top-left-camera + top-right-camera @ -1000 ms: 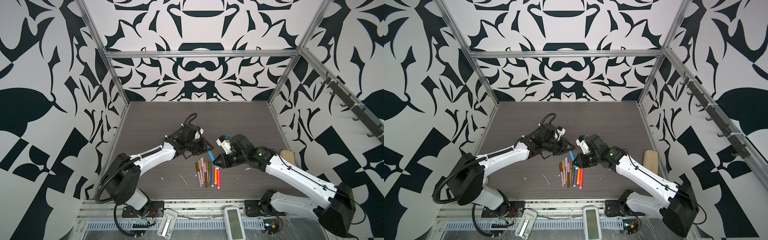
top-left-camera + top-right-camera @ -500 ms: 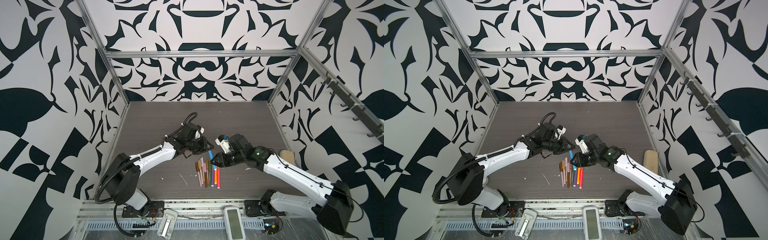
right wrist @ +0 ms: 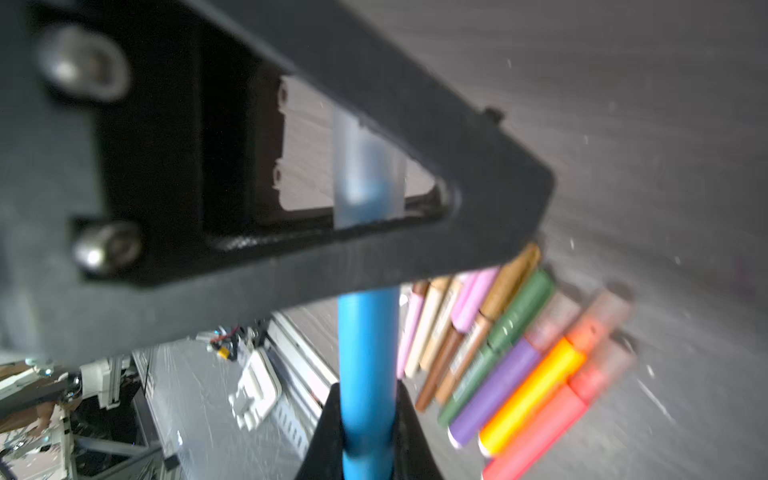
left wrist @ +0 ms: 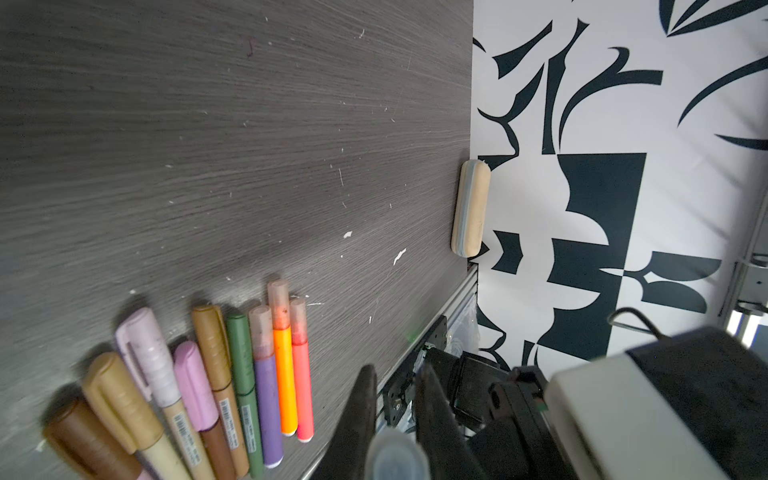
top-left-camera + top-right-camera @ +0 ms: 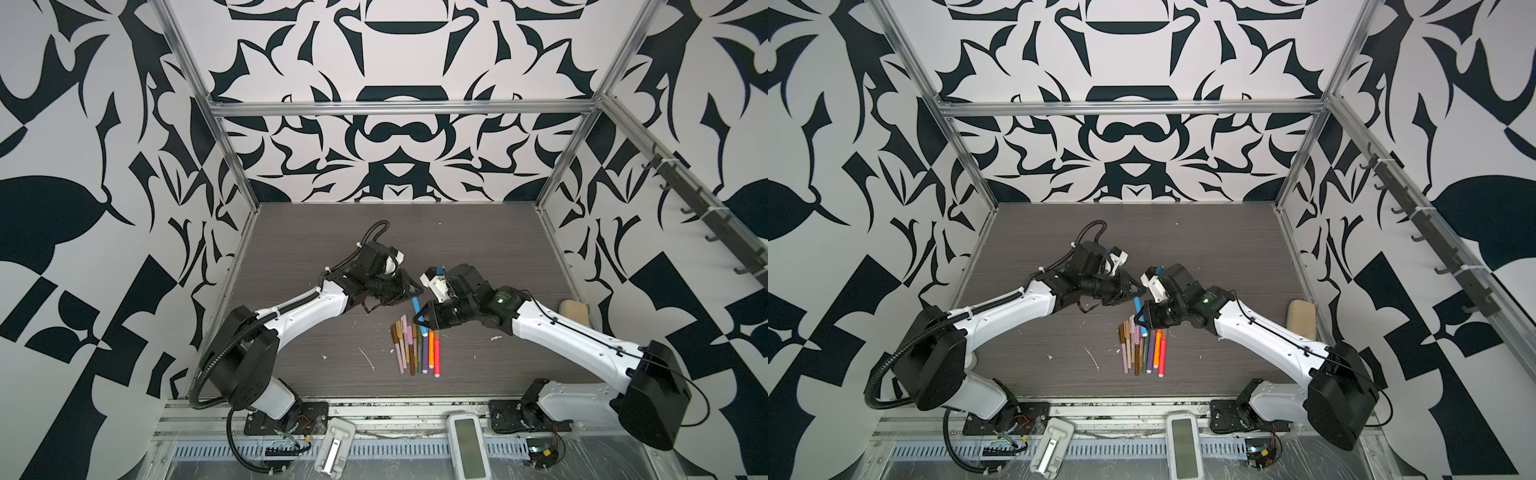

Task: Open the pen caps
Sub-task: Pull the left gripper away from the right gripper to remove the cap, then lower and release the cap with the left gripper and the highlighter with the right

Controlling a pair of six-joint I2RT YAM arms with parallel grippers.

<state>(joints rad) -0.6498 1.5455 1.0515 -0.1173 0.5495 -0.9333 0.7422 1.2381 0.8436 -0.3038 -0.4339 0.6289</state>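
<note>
Near the middle of the dark wood-grain tabletop (image 5: 478,249), a slim bright blue marker pen (image 5: 416,305) was held off the surface between the two arms, slanting in both top views (image 5: 1137,305). On its lower part the right gripper (image 5: 420,322) was closed on the blue barrel. In the right wrist view two black fingers (image 3: 320,449) pressed that barrel (image 3: 365,353) from either side. At the pen's far end the left gripper (image 5: 409,291) was clamped on the frosted translucent cap (image 4: 395,455), which sat blurred between dark fingers (image 4: 357,415) in the left wrist view. In the right wrist view the cap (image 3: 368,174) showed through the left gripper's triangular finger frame (image 3: 374,257), with blue visible inside it. That frame hid the joint between cap and barrel, so whether the cap was fully seated could not be told.

Just beside the held pen lay a row of capped marker pens (image 5: 415,349), side by side and touching. They ran brown, tan, pink and green, then purple (image 4: 268,403), orange (image 4: 286,378) and red (image 4: 302,386), the last three with pinkish-clear caps (image 4: 278,303). A tan oblong sponge block (image 4: 471,208) rested against the right wall, well apart from the pens. White flecks (image 5: 365,358) dotted the table.
</note>
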